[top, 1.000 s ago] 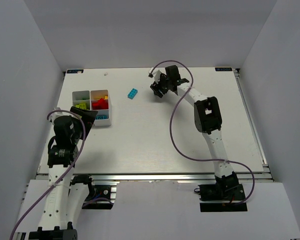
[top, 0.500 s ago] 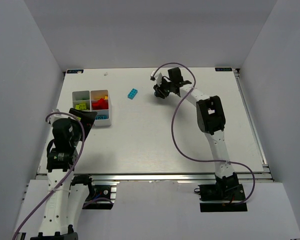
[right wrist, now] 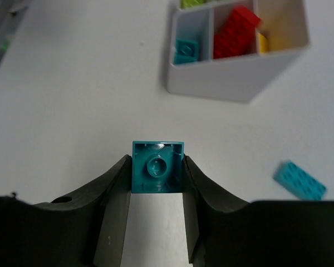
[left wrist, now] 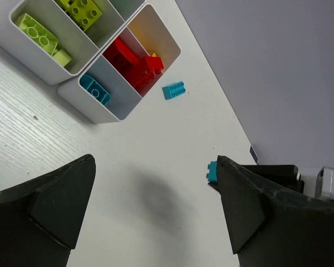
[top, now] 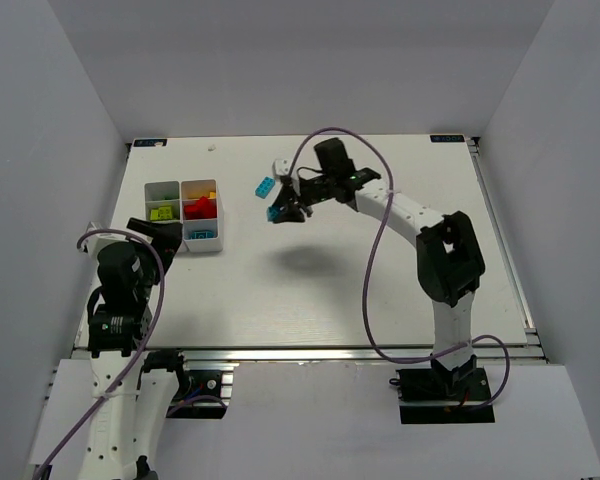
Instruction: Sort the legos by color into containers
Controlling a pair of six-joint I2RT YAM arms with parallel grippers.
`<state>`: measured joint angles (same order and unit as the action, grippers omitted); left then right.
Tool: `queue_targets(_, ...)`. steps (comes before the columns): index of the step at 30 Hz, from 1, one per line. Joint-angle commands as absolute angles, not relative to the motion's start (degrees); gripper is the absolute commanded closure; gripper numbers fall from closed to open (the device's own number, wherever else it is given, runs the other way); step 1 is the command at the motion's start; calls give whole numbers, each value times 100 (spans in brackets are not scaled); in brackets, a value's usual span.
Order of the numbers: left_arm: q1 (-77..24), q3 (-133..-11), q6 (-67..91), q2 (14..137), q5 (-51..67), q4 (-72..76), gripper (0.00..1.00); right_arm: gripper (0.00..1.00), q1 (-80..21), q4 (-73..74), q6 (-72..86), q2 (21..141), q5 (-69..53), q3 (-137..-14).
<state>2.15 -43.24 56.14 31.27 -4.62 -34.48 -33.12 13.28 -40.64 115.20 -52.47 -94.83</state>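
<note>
right: stretched left over table point(top: 330, 290), right gripper point(right wrist: 157, 173) aloft, clamped on teal brick point(right wrist: 157, 158) | left: tucked high near tray point(left wrist: 94, 108), left gripper point(left wrist: 156, 189) gaping wide, nothing in it | tray: lime bricks point(left wrist: 36, 34), red bricks point(left wrist: 131, 61), cyan piece point(left wrist: 94, 89) in separate compartments, yellow bit point(right wrist: 261, 41) beside reds | loose brick point(left wrist: 174, 90): flat on table, apart from tray
</note>
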Motion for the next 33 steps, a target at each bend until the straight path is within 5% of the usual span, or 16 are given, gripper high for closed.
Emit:
queue_targets(1, 220, -4675, 5292, 3015, -659, -3813, 2, 100, -4111, 1355, -3877, 11303, -5574, -9421)
queue_targets(10, 220, -5423, 4544, 3173, -905, -4868, 2, 100, -5237, 536, -2980, 11777, -3912, -10098)
queue_targets(27, 220, -5616, 4377, 2909, -694, -5378, 2, 99, -5695, -1476, -2549, 13341, -1626, -11197)
queue_targets(33, 228, -5660, 4263, 2900, -607, -5449, 2, 72, -5765, -1547, -2619, 13544, -1416, -11276)
